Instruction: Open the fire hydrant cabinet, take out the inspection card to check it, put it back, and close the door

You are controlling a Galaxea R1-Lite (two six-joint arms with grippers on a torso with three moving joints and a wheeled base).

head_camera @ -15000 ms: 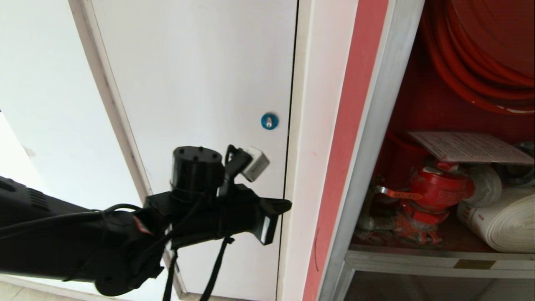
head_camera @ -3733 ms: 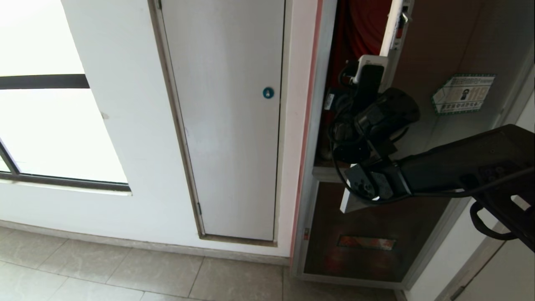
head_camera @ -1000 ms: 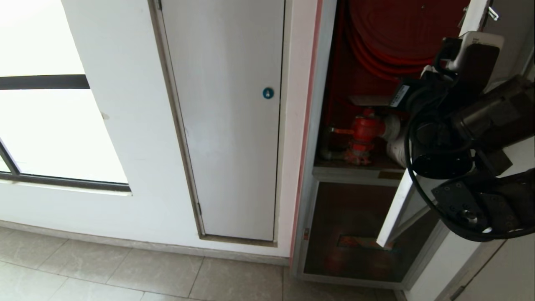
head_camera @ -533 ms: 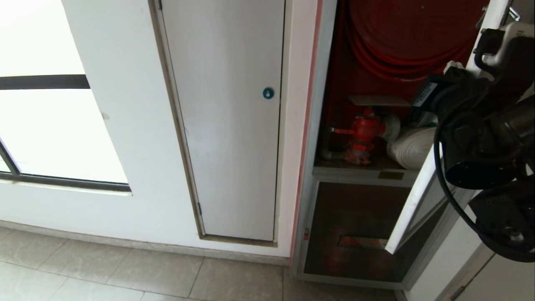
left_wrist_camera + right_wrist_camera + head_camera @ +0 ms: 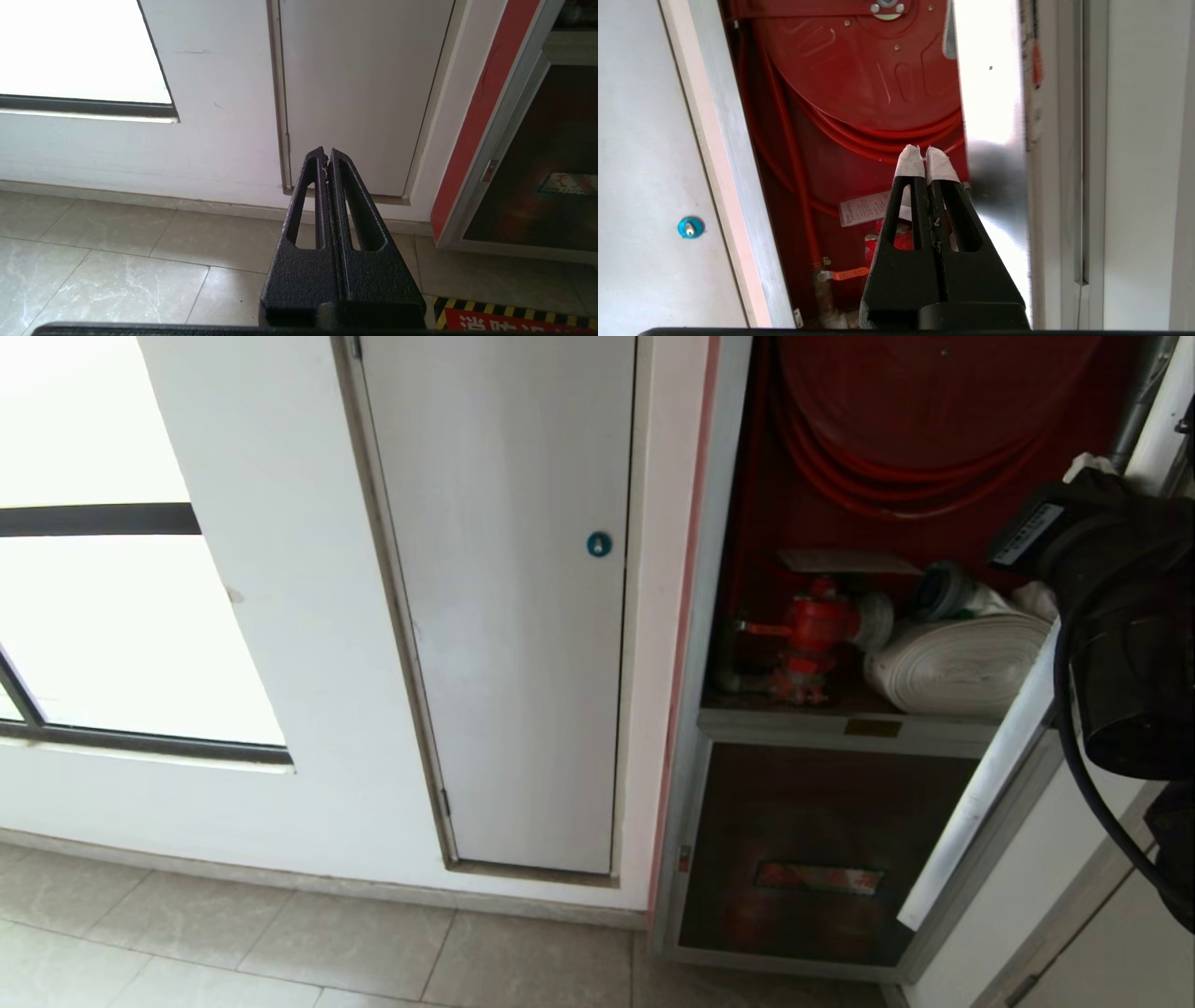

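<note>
The fire hydrant cabinet [image 5: 698,644] stands open, showing a red coiled hose [image 5: 896,439], a red valve [image 5: 810,633] and a white rolled hose [image 5: 957,663]. The inspection card [image 5: 845,562] lies flat above the valve, also seen as a white printed sheet [image 5: 865,208]. The door [image 5: 978,798] is swung far out to the right, edge-on to me. My right arm [image 5: 1120,616] is at the far right against that door. Its gripper [image 5: 924,156] is shut and empty, beside the door's shiny edge [image 5: 990,98]. My left gripper [image 5: 325,154] hangs shut, parked low over the floor.
A plain white panel [image 5: 523,616] with a blue round lock [image 5: 599,543] sits left of the cabinet, and a bright window [image 5: 93,616] further left. The floor is tiled [image 5: 327,943]. A yellow-black striped floor marking [image 5: 514,317] lies near the cabinet's base.
The door has swung further open to the right, uncovering the white rolled hose. My right arm moved right with it, now mostly past the picture's edge. The left arm stayed still.
</note>
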